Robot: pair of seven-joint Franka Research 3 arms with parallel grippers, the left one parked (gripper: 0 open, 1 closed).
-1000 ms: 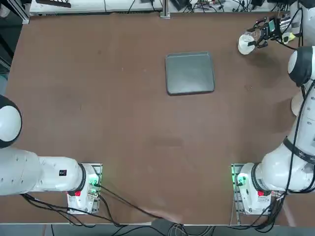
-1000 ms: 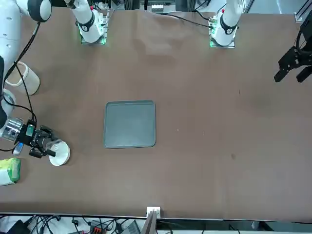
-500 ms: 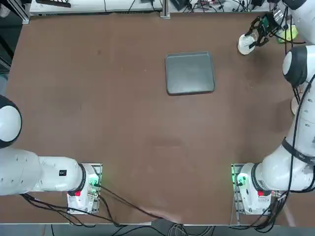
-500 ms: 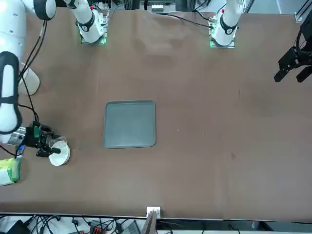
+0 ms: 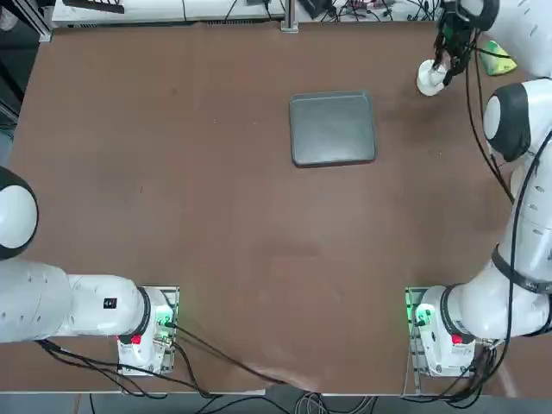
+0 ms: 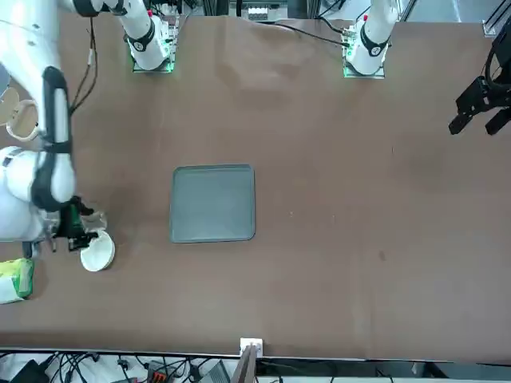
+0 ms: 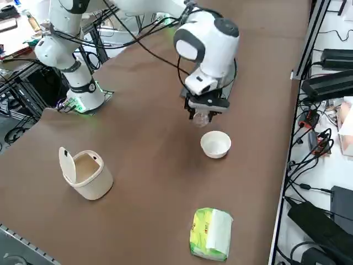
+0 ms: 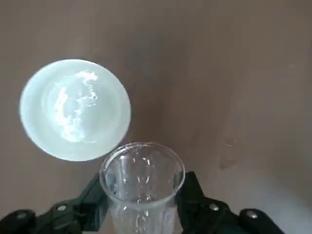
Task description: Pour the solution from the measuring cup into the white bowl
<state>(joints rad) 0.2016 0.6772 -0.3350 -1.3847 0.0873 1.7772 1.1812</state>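
The right tool (image 8: 142, 214) is clamped on the measuring cup (image 8: 142, 181), lifted just beside the white bowl (image 7: 215, 144), which sits at one o'clock on the brown table (image 5: 216, 198). From overhead the cup is barely discernible. Cables crowd the table's edges.

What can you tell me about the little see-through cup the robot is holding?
The measuring cup is tiny, clear and round, like thin plastic, with a shiny rim. The right gripper is shut on it, one black finger on each side, holding it tipped in the air, off the table. It hangs beside the white bowl, not touching it. I cannot tell if any liquid is left in the cup.
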